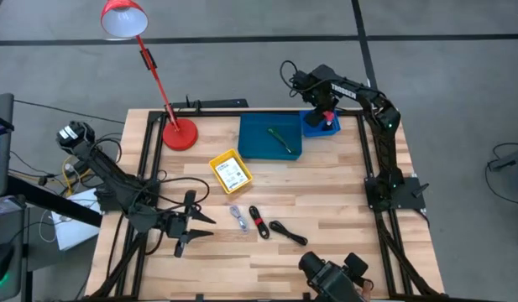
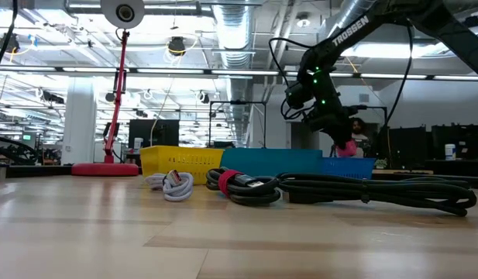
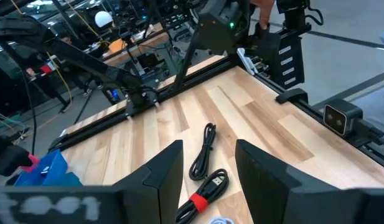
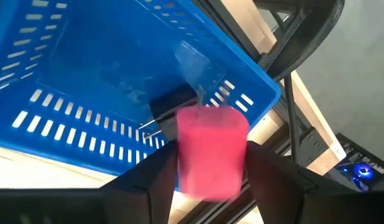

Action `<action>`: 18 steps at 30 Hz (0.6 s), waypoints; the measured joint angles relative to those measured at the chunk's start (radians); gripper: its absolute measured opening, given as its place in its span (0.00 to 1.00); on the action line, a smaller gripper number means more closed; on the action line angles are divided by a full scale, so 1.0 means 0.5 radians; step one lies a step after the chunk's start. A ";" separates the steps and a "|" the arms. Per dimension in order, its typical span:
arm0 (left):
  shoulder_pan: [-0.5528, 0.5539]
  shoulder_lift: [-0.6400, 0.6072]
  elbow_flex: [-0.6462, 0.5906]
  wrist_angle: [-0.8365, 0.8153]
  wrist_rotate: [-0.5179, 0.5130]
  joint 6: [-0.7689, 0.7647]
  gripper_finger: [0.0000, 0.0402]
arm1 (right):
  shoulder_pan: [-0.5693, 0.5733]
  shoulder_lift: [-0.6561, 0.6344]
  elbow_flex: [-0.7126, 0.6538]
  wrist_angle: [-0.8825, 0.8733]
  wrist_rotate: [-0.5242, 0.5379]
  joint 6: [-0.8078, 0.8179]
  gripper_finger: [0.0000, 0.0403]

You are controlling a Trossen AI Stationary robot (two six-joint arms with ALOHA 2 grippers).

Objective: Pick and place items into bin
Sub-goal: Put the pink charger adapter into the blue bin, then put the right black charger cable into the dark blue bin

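Observation:
My right gripper (image 1: pixel 324 117) hangs over the small blue bin (image 1: pixel 317 126) at the table's far right, shut on a pink block (image 4: pixel 211 149). A black piece (image 4: pixel 173 101) and a clear piece (image 4: pixel 192 62) lie in that bin. My left gripper (image 1: pixel 188 223) waits open near the table's left near side, touching nothing. Right of it, flat on the wood, lie a whitish cable piece (image 1: pixel 238 217), a red-black cable (image 1: pixel 259 221) and a black cable (image 1: pixel 286 232). A green pen (image 1: pixel 281 137) lies in the teal bin (image 1: pixel 259 147). A white card (image 1: pixel 234 174) sits in the yellow bin (image 1: pixel 218 161). My right gripper pinches the pink block by its two opposite side faces (image 4: pixel 182 155), one finger on each. The fingers come from above, pointing down. The block is lifted clear and hangs at the fingertips just over the blue bin's rim (image 2: pixel 349 161).
A red desk lamp stands with its base (image 1: pixel 180 133) at the table's far left corner. A black camera rig (image 1: pixel 330 275) sits at the near edge. Black frame rails run along the table's sides. Bare wood lies between the three bins and the cables.

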 joint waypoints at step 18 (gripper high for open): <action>0.003 0.000 0.000 -0.001 -0.069 0.065 0.34 | 0.395 -0.019 -0.001 -0.290 -0.172 -0.034 0.59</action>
